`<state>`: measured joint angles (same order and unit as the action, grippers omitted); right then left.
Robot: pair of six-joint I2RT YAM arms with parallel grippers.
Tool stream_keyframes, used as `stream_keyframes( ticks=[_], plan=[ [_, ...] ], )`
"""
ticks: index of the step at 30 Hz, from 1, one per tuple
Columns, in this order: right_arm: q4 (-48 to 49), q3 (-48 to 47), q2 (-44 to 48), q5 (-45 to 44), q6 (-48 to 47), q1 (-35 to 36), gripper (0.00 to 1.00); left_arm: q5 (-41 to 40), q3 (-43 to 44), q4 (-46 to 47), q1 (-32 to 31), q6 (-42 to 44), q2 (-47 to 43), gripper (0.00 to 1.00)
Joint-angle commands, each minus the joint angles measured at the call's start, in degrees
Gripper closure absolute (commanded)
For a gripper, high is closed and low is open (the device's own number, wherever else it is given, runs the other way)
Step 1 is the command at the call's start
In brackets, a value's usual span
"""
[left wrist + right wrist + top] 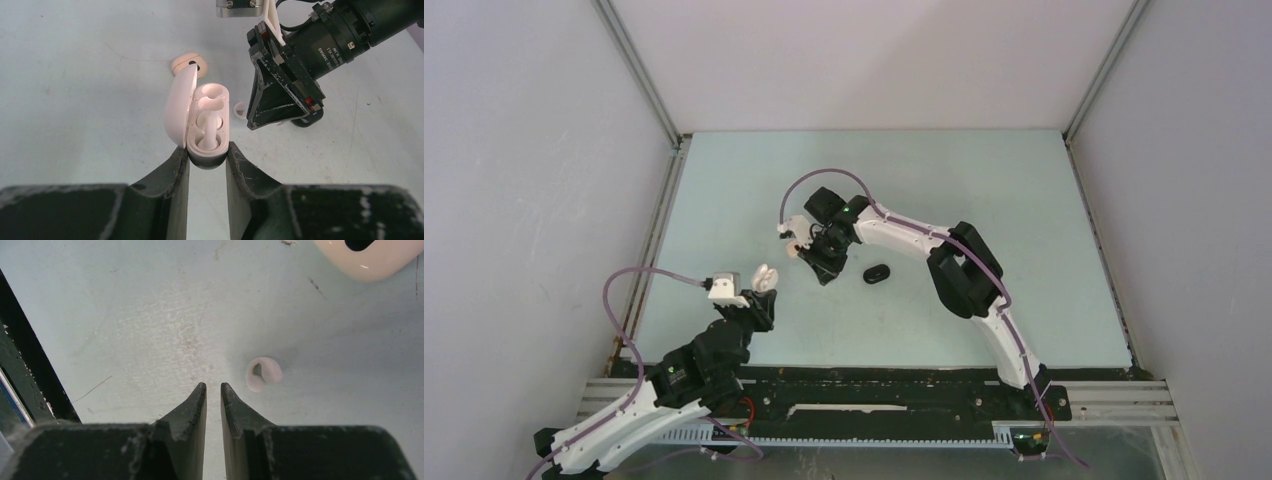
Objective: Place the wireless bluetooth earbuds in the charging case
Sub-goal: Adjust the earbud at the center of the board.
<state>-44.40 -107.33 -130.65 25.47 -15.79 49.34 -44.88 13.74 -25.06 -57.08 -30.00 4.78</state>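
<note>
A white earbud [207,136] sits in the well nearest the fingers of the open white charging case [218,100]; the well beyond it looks bare. The case's lid stands up at 9 o'clock. The left gripper [207,152] is clamped on the case's near end, holding it above the table [984,200]. On the table at 3 o'clock of the case lies a small white curled bud [263,374], and at 12 o'clock a larger, rounded cream object [185,65] is partly hidden behind the lid. The right gripper [213,387] has its tips nearly together with a slim gap and nothing between them; the curled bud lies just beside them at 2 o'clock. A black case [877,273] rests at 4 o'clock of that gripper.
</note>
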Motion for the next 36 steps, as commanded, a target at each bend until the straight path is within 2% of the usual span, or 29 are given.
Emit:
stream_keyframes(
  ticks=[1, 36],
  plan=[
    [-0.42, -3.24, -0.98, -1.00, 0.85, -0.24, 0.80, -1.18, 2.20, 0.70, 0.21, -0.47, 0.54, 1.00],
    [-0.98, -7.41, -5.20, -9.52, -0.77, 0.36, 0.72, 1.12, 1.37, 2.99, 0.21, 1.09, 1.99, 1.00]
  ],
)
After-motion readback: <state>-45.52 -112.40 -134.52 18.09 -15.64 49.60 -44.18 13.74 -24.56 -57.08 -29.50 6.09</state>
